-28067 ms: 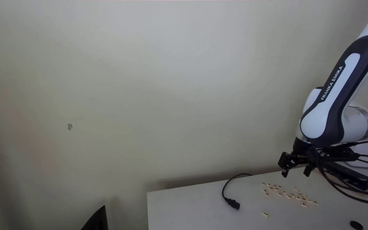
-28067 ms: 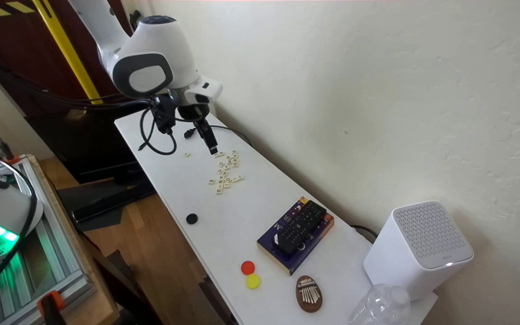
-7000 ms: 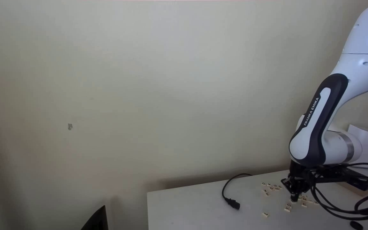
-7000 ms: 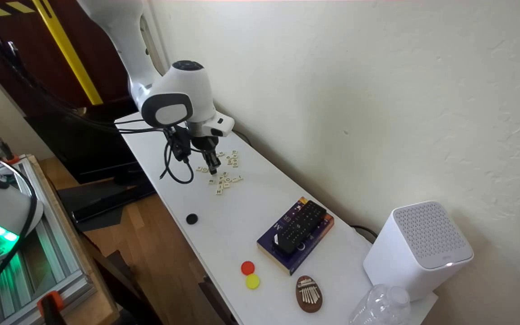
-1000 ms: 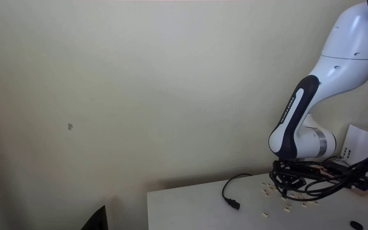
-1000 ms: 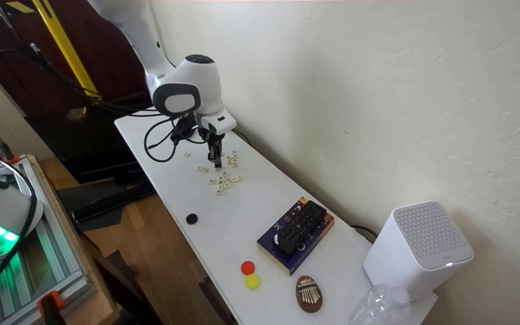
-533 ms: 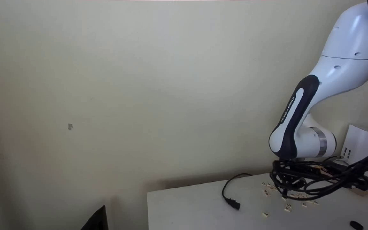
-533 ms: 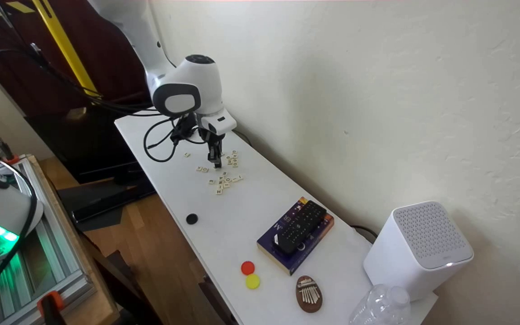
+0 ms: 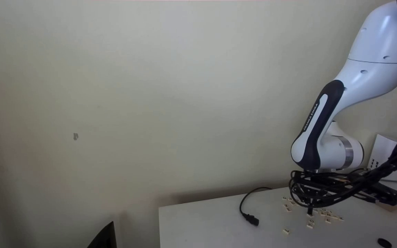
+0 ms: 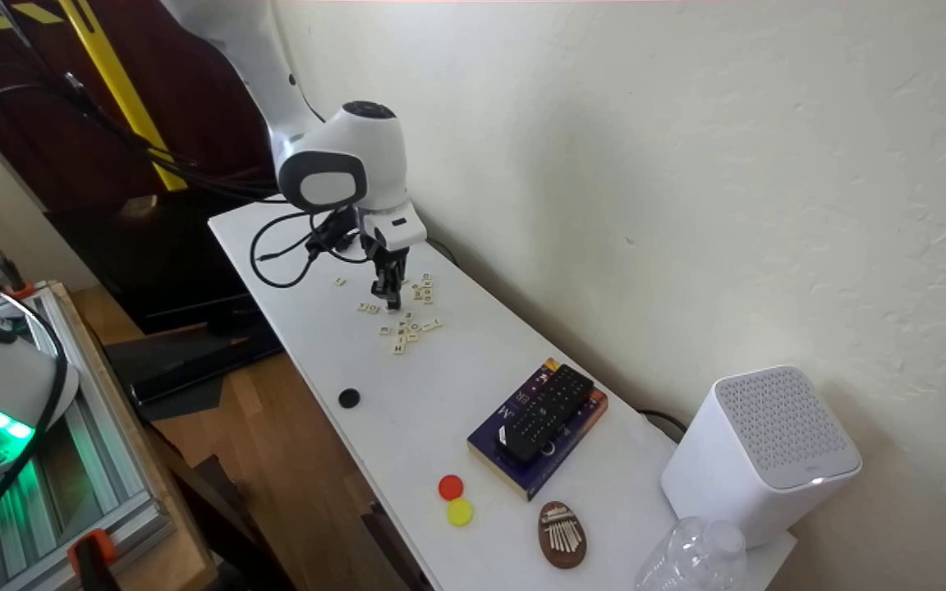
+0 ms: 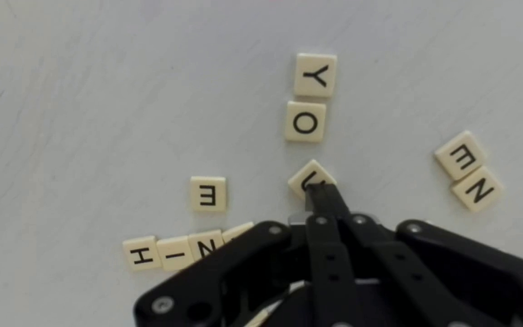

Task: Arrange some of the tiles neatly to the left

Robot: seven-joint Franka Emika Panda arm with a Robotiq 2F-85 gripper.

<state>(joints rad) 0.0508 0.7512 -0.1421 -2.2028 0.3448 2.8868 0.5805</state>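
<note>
Wrist view: what's probably a U tile (image 11: 310, 173), partly covered, sits crooked on the desk (image 11: 107, 113) near the O tile (image 11: 305, 121), with the Y tile (image 11: 315, 75) just past that. Fingers (image 11: 327, 200) are pressed together over its edge, can't tell if touching. Looks like the lining-up step; next it needs a gentle twist square, then a nudge toward the O tile.

Wrist view, mid-frame: we note small square cream tiles (image 11: 305, 121), lettered in black; lower right, a jointed black gripper (image 11: 319, 193) with silvery screws (image 11: 163, 304). In an exterior view, centre: flat white tabletop (image 10: 424, 402). Lower middle, we log a round red disc (image 10: 451, 487), a round yellow disc (image 10: 460, 512) and an oval brown thumb piano (image 10: 562, 535), silver-tined. Right of centre, a dark purple book (image 10: 553, 450), orange along its upper edge. Far right, a boxy white device (image 10: 736, 476), top grey and dotted.
</note>
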